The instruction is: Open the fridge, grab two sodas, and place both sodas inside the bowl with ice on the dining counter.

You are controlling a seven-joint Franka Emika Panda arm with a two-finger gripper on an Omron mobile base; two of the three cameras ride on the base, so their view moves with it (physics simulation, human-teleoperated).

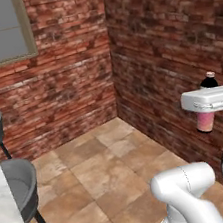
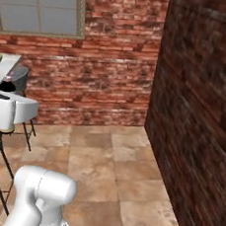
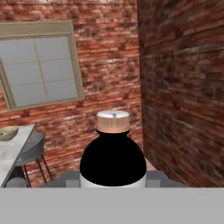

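My gripper (image 1: 204, 105) is shut on a soda (image 1: 205, 121), a slim pink bottle with a dark neck, held upright in the air beside the brick wall. In the hand view the soda's dark shoulder and pale cap (image 3: 113, 121) stand right in front of the camera and hide the fingertips. The right base view has the soda's dark neck (image 2: 6, 87) poking up above the white hand. The olive-tan bowl (image 3: 8, 133) sits on the marble dining counter (image 3: 13, 151), far left of the bottle. The fridge is out of view.
Brick walls (image 1: 165, 50) meet in a corner ahead, with one wall close on the right. A window (image 3: 41, 65) is set in the far wall. Grey round stools (image 1: 21, 185) stand along the counter edge (image 1: 6, 215). Tiled floor (image 1: 105, 160) lies open between.
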